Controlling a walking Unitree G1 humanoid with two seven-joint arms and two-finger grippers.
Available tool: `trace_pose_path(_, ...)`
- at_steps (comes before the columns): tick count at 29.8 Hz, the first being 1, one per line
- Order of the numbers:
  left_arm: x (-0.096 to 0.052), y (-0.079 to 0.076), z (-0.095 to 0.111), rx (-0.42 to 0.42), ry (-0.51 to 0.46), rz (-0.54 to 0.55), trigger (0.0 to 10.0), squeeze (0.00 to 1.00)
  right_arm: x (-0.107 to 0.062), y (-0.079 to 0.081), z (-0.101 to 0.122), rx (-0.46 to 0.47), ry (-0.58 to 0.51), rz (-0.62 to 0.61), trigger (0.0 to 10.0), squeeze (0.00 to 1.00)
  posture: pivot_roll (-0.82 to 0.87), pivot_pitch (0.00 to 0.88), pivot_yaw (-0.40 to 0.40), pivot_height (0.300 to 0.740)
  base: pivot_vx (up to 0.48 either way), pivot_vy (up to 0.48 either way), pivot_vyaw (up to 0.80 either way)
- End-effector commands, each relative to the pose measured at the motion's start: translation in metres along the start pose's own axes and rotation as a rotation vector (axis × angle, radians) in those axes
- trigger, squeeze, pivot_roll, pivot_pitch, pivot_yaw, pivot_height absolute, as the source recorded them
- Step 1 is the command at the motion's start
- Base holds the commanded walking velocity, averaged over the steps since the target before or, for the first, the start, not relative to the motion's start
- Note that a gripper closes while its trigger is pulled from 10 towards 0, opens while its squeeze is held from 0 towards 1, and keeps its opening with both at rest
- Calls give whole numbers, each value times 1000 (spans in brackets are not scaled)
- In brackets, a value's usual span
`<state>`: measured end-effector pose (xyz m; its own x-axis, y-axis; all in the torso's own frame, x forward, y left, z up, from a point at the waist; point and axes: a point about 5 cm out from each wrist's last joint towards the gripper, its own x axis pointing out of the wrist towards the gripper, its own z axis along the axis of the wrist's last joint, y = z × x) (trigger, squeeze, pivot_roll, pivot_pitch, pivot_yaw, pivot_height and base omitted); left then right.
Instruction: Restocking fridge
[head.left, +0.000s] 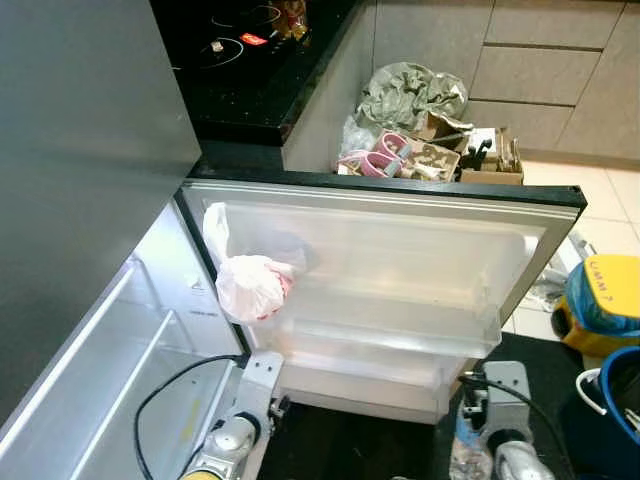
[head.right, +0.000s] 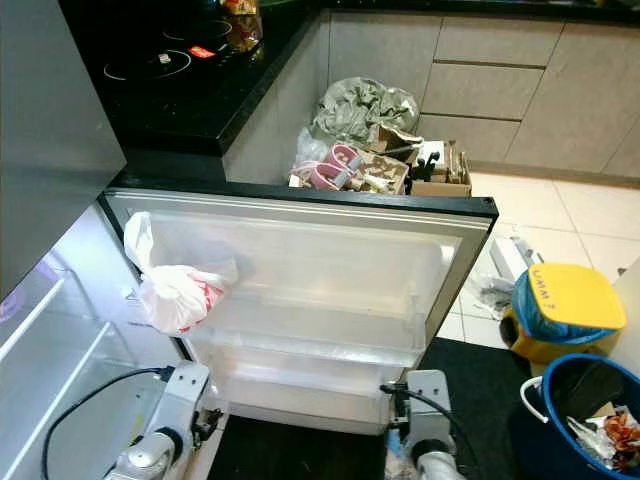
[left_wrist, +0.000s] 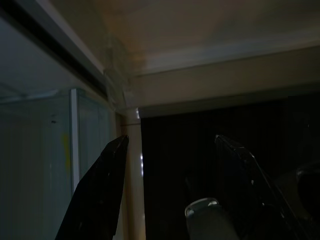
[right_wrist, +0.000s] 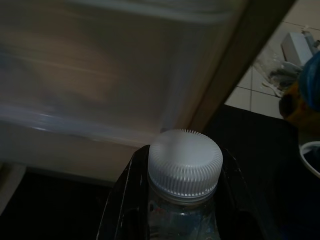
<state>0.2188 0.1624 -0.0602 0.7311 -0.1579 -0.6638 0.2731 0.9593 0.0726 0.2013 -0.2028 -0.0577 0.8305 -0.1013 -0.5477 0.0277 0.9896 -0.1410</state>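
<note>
1. The open fridge door (head.left: 380, 215) stands just ahead; its bare lower shelf (head.left: 390, 335) lies up and forward of the bottle.
2. A white bag (head.left: 255, 285) hangs at the door's left end.
3. The right claw (right_wrist: 177, 200) grips an upright bottle (right_wrist: 184, 165) near the shelf.
4. The left claw (left_wrist: 170, 190) hangs open and empty.

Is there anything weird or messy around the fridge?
Yes. A knotted white plastic bag hangs at the hinge side of the open fridge door, whose shelves look bare. Behind the door, a heap of crumpled bags and boxes sits on the floor. The right pincer grips a bottle.
</note>
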Motion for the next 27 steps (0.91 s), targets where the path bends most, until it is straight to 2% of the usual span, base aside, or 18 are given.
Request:
trace_pose_path(1,-4,9,-8,7,34,20,10000,0,3,3,10,-13,-56,9,10000,0,-77,50,11,740,0,0,0)
trace_pose_path(5,-6,12,-14,14,57,27,10000,0,8,11,24,-35,-111,33,10000,0,-72,53,8,740,0,0,0)
trace_pose_path(8,-7,13,-17,15,65,28,10000,0,9,14,27,-52,-120,43,10000,0,-69,55,5,740,0,0,0)
trace_pose_path(15,-8,11,-20,14,75,28,10000,0,7,15,23,-77,-103,50,10000,0,-71,57,0,736,0,0,0)
trace_pose_path(27,-8,9,-20,13,77,23,10000,0,6,14,20,-85,-98,49,10000,0,-73,57,-4,681,0,0,0)
